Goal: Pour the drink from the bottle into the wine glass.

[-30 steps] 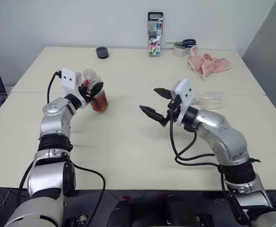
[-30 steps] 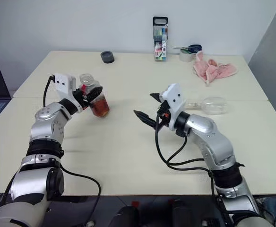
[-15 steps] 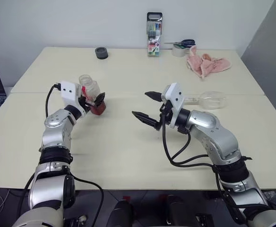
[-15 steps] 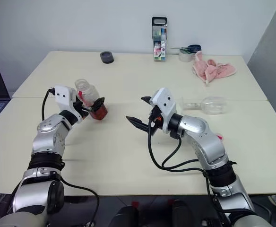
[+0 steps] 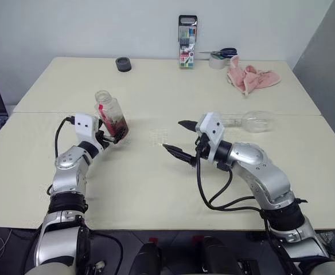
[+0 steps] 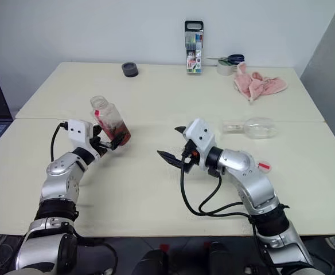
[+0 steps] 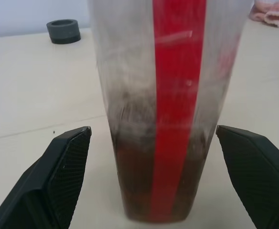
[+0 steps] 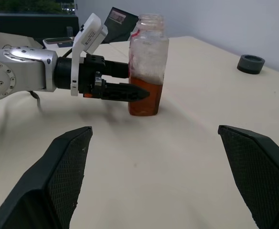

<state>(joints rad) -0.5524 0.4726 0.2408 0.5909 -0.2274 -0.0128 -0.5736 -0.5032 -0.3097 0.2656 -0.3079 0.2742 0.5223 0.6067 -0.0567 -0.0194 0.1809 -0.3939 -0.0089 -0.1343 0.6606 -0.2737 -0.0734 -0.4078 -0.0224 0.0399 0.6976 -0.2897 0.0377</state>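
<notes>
Standing uncapped on the desk's left side, the bottle point(image 5: 111, 117) sits between the left gripper point(image 5: 113, 133)'s released fingers, the right gripper point(image 5: 180, 139) also open, so regrasping and righting the toppled wine glass point(image 5: 253, 121) likely come next.

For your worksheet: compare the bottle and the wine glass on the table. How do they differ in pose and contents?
The bottle stands upright; the wine glass lies on its side. The bottle holds reddish-brown drink at its bottom; the glass looks empty. Both are clear.
</notes>
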